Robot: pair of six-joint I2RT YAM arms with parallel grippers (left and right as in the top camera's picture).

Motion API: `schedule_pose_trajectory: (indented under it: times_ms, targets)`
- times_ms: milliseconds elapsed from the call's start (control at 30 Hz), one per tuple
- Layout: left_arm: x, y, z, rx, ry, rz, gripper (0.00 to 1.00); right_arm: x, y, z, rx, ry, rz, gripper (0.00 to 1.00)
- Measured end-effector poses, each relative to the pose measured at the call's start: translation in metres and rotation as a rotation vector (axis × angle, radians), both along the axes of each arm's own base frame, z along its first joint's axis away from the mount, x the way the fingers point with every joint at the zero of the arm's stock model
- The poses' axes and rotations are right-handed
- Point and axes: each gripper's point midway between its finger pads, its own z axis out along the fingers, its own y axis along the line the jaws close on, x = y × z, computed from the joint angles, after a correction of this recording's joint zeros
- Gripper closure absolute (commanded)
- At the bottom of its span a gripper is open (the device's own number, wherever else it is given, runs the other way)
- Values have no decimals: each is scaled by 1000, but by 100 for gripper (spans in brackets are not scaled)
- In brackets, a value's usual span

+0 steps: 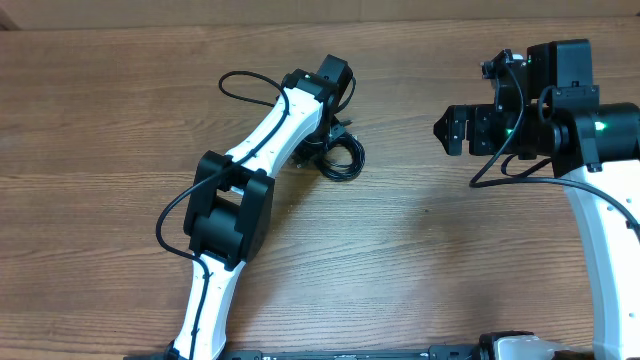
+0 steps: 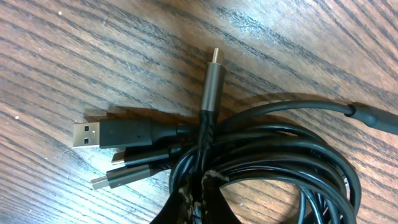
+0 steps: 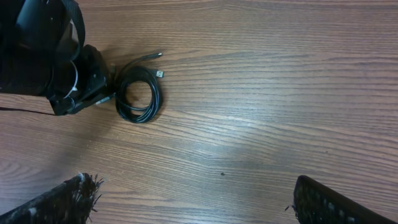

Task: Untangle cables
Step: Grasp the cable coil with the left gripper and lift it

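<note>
Wood-grain table (image 1: 420, 260) bears glossy black cables (image 2: 249, 146) coiled in round loops.

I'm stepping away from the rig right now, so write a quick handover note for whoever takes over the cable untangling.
Left gripper: shut on the cables, at the coil's edge.
Right gripper: open, empty, off to the side of the coil.
Cables: one black coil lying on the table, plug ends sticking out of the bundle.
Done: a grip taken; nothing separated yet.
Left: lift, pull the cords apart, lay each out on its own.
</note>
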Motion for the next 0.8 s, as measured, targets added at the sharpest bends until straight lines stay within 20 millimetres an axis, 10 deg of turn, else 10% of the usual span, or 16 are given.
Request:
schedule_pose_trajectory:
  times_ms: [267, 433, 567, 800]
  targets:
    - [7, -10, 2, -43, -24, -116, 96, 0, 0, 0, 0, 1, 1, 0]
    - [9, -15, 22, -81, -43, -236, 96, 1, 0, 0, 1, -3, 2, 30]
    - [21, -20, 89, -122, -185, -336, 96, 2, 0, 1, 1, -8, 1, 20]
    - [-1, -14, 263, -188, -550, -516, 96, 3, 3, 3, 12, -17, 10, 5]
